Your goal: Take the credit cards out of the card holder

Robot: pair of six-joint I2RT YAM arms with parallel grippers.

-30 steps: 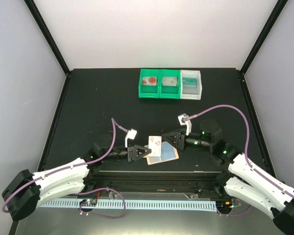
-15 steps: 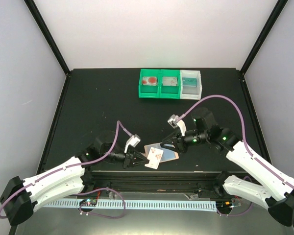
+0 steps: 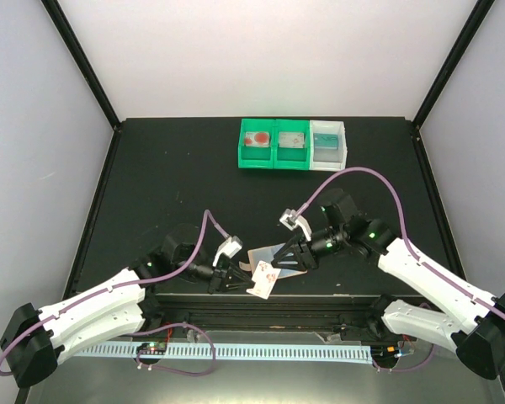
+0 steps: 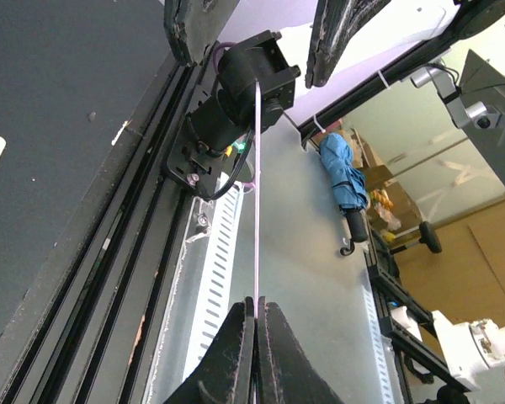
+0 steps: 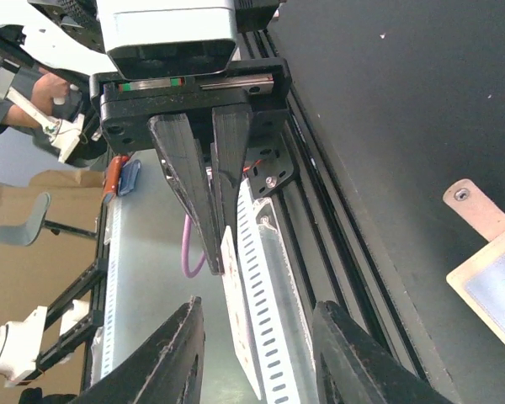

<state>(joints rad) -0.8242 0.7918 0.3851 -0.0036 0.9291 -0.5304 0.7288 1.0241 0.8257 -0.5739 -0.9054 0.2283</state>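
Right gripper (image 5: 261,307) nearer card holder (image 5: 488,269), jaws apart; left gripper (image 4: 255,305) tight on credit card (image 3: 263,281); bins (image 3: 273,165) with cards (image 3: 258,139).

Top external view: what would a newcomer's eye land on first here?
The left gripper pinches a white, red-marked card at the table's near edge, the right gripper open just beside it. The tan card holder lies flat partly beneath the right gripper, and green and white bins sit at the back.

bins (image 3: 292,145): table (image 3: 177,185) rear | card holder (image 5: 497,278): on table, behind credit card (image 3: 263,280) | credit card: in left hand (image 4: 255,307)
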